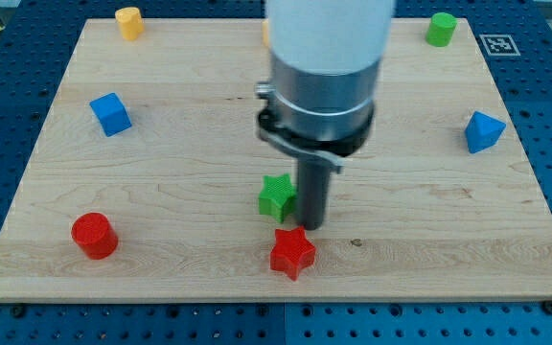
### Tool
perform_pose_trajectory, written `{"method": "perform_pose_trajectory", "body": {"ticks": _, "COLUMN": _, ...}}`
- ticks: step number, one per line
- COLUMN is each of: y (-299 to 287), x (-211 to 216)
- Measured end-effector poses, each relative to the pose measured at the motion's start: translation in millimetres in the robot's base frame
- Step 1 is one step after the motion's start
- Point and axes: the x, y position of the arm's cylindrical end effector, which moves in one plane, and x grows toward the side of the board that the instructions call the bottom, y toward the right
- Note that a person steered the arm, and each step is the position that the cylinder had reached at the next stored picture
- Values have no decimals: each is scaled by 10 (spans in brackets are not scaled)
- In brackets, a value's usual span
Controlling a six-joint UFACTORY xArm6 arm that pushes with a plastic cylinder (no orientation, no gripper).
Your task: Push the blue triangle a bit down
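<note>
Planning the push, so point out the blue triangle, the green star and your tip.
blue triangle (483, 131), camera view, front face
green star (275, 196), camera view, top face
my tip (311, 226), camera view, rod's very end

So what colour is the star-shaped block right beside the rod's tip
Green: the green star block sits just left of my tip in the camera view.

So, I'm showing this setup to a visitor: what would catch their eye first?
The big grey arm housing fills the view's top centre, and my tip sits between the green star and the red star. The blue triangle lies far off at the view's right edge, untouched.
</note>
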Motion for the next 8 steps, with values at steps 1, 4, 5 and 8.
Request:
{"method": "perform_pose_trajectory", "body": {"ticks": 1, "y": 769, "x": -6}}
{"method": "perform_pose_trajectory", "body": {"ticks": 4, "y": 2403, "x": -828}}
{"method": "perform_pose_trajectory", "body": {"ticks": 5, "y": 2497, "x": -1022}}
{"method": "perform_pose_trajectory", "body": {"ticks": 8, "y": 2375, "x": -1311}}
